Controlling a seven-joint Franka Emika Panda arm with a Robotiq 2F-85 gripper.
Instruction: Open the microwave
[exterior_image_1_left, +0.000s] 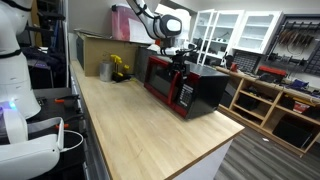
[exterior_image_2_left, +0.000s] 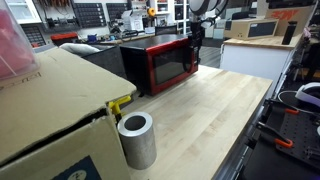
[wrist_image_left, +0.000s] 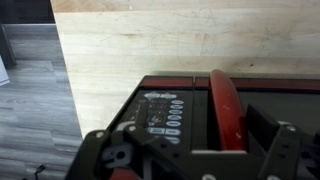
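The microwave (exterior_image_1_left: 190, 88) stands on the wooden counter (exterior_image_1_left: 140, 125), black with red front trim; it shows in both exterior views (exterior_image_2_left: 160, 62). Its door looks nearly shut. My gripper (exterior_image_1_left: 180, 60) hangs at the microwave's front top edge near the handle end (exterior_image_2_left: 193, 42). The wrist view looks down the front: the dark control panel (wrist_image_left: 162, 112) is on the left and the red vertical handle (wrist_image_left: 225, 105) beside it. The gripper (wrist_image_left: 196, 152) is open, with its fingers wide apart on either side of the handle and panel. I cannot tell whether a finger touches the handle.
A brown cardboard box (exterior_image_2_left: 50, 110) stands at the counter's end, with a grey metal cylinder (exterior_image_2_left: 137, 140) and a yellow object (exterior_image_2_left: 120, 103) beside it. Bare counter lies in front of the microwave. The counter edge (wrist_image_left: 55, 70) drops to grey floor. Shelving (exterior_image_1_left: 270, 100) stands behind.
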